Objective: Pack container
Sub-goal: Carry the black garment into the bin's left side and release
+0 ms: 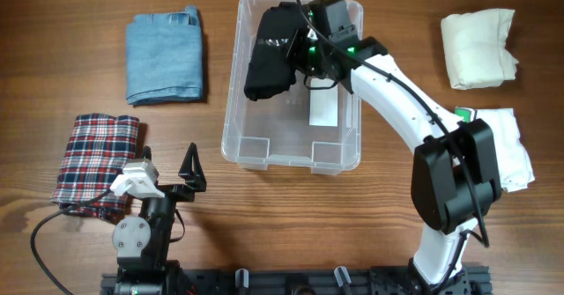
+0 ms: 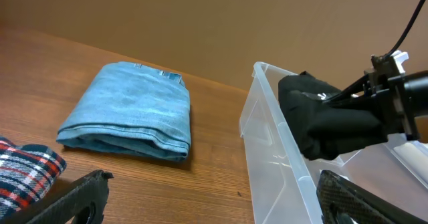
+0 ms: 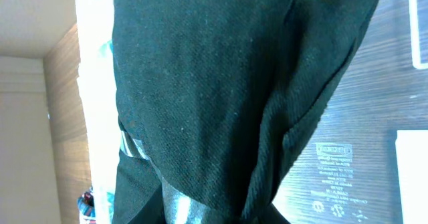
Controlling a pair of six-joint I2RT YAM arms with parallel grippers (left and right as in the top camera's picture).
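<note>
Now right gripper (image 1: 302, 55) pinched nearly closed on black garment (image 1: 269, 57), over container (image 1: 231, 119) far end. You lower it flat onto container floor before release. Left gripper (image 1: 194, 173) spread wide, empty, outside container.

You have: container (image 1: 280, 128), clear, with white label (image 1: 323, 110); black cloth (image 1: 271, 53); denim (image 1: 165, 57), faded blue; plaid cloth (image 1: 95, 158), red, white and navy checks; cream cloth (image 1: 478, 48); white cloth (image 1: 518, 154); right arm (image 1: 397, 92), white and black; counter (image 1: 291, 224), brown wood grain.
</note>
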